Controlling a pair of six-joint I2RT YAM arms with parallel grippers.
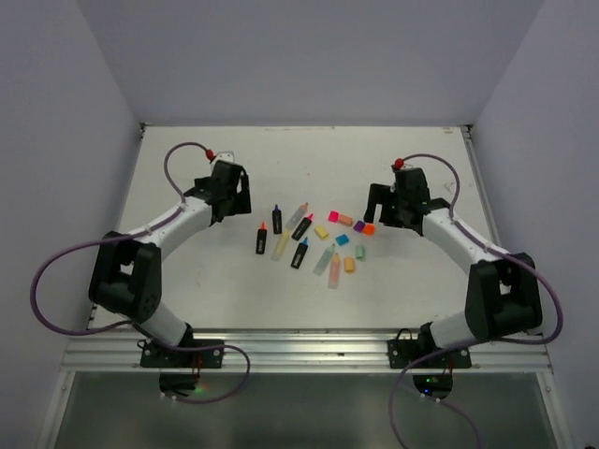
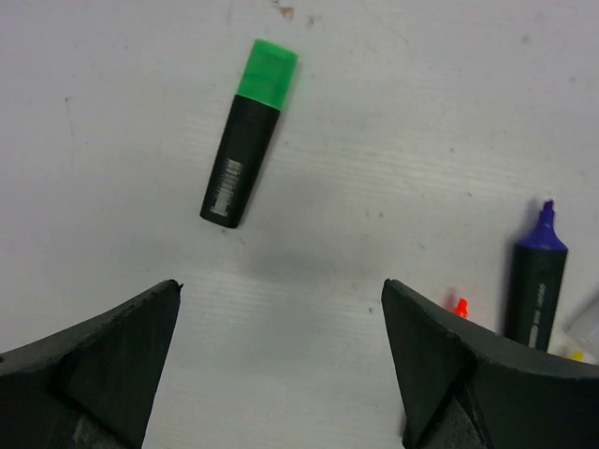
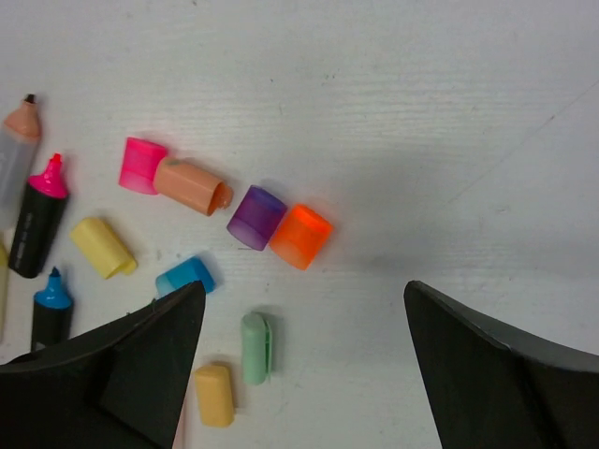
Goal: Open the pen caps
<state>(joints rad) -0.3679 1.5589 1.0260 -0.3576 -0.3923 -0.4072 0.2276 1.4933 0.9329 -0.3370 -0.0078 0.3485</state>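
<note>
A black pen (image 2: 239, 164) with its green cap (image 2: 268, 73) on lies ahead of my open left gripper (image 2: 281, 283), apart from the fingers. To its right lies an uncapped purple-tipped pen (image 2: 535, 281). Several uncapped pens (image 1: 299, 253) lie mid-table. Loose caps lie ahead of my open right gripper (image 3: 304, 285): pink (image 3: 142, 165), peach (image 3: 192, 185), purple (image 3: 255, 217), orange (image 3: 301, 236), yellow (image 3: 103, 247), blue (image 3: 184, 277), mint (image 3: 255, 347) and amber (image 3: 214, 394). Both grippers (image 1: 229, 192) (image 1: 384, 206) hold nothing. In the top view the left arm hides the green-capped pen.
The white table (image 1: 187, 271) is walled at the back and both sides. An aluminium rail (image 1: 299, 351) runs along its near edge, where both arm bases are bolted. A pink-tipped pen (image 3: 39, 220) and a blue-tipped pen (image 3: 51, 304) lie left of the loose caps.
</note>
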